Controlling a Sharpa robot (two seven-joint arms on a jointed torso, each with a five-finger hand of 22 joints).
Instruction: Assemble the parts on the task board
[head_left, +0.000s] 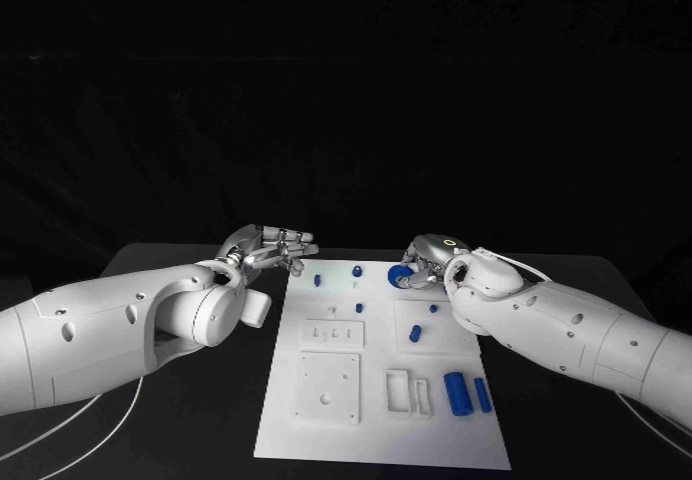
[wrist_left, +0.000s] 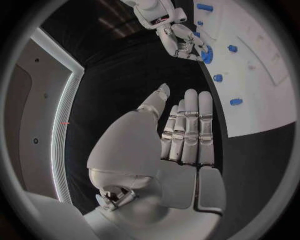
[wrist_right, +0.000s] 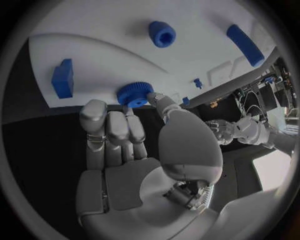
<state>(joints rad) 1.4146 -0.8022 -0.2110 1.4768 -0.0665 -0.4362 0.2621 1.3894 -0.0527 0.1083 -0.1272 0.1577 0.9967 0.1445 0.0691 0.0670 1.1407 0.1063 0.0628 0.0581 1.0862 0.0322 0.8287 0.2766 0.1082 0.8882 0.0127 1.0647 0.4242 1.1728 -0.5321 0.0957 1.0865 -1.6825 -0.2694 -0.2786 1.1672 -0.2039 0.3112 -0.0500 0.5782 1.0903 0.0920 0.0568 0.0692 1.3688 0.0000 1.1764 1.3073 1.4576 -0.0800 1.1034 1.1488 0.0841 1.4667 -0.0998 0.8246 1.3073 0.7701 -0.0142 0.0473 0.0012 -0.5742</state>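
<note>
Item: blue gear (head_left: 401, 272), task board (head_left: 433, 440) far edge, R corner. My right hand (head_left: 433, 262) pinching it; left hand (head_left: 271, 250) empty, fingers straight, off board's far-L corner. Step: seating gear, I reckon. Next: press/twist home.
</note>
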